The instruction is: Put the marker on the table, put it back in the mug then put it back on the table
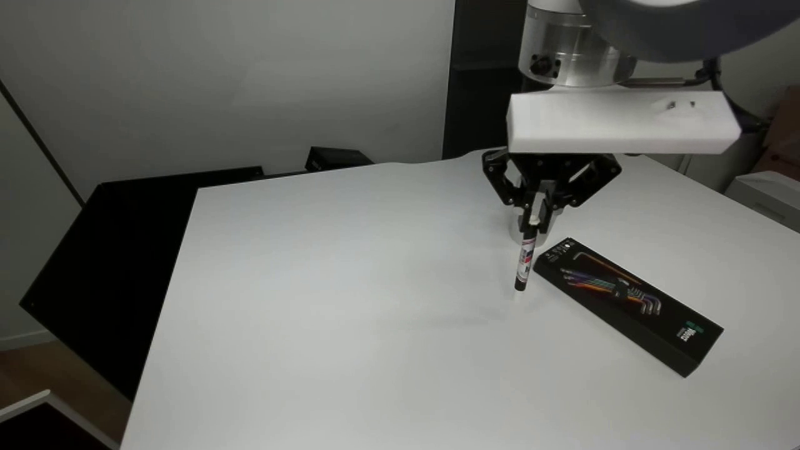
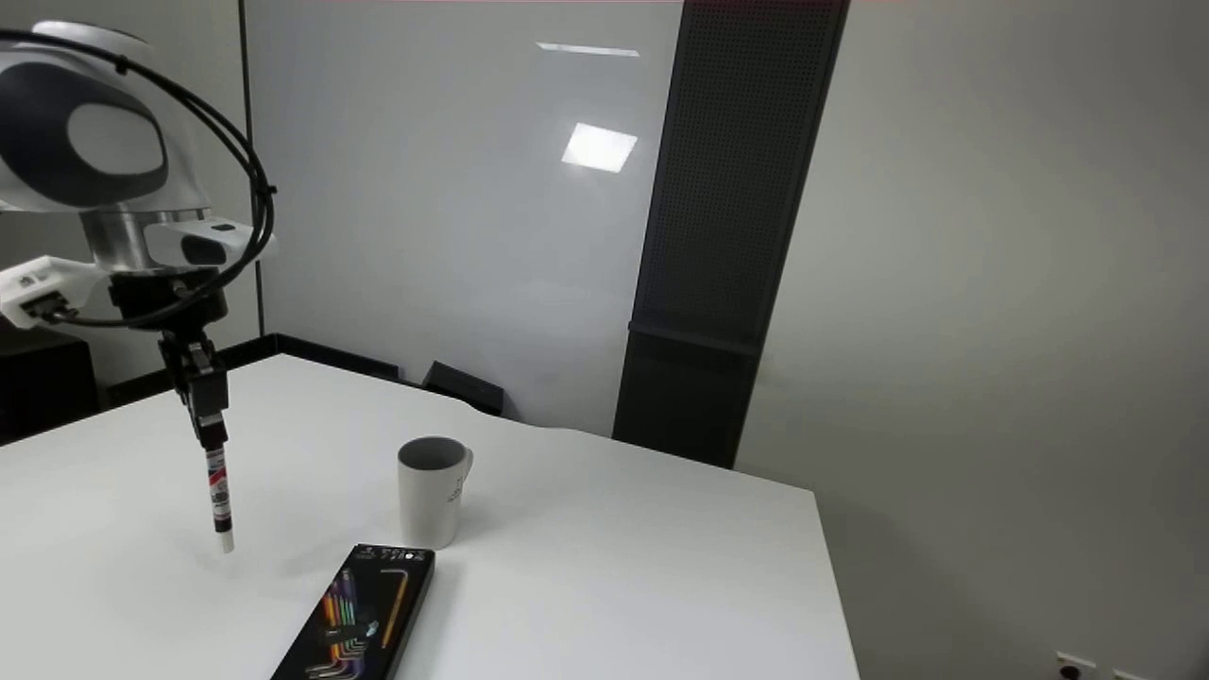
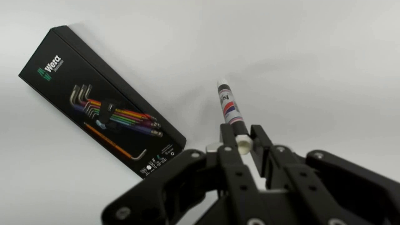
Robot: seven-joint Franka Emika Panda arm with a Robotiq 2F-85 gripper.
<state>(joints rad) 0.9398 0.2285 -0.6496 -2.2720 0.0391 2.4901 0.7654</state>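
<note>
Surface (image 1: 344, 312): wide, smooth and white, filling most of the lower part of an exterior view.
Robot arm (image 2: 113, 142): white and dark grey, entering from the left edge of an exterior view.
Black box (image 3: 100, 103): lying flat on the surface, marked "Wera", its face printed with coloured hex keys.
Gripper (image 3: 242, 133): pointing down above the surface, grasping the marker (image 3: 230, 106) by its upper end.
Mug (image 2: 420, 501): pale grey, upright on the surface, just beside one end of the black box; whether they touch cannot be told. In an exterior view the gripper partly hides it.
Marker: outside the mug, and apart from it and the black box; nearly upright with a slight lean, white with red and blue print, black bands and a pale lower tip. Whether the tip meets the surface cannot be told.
</note>
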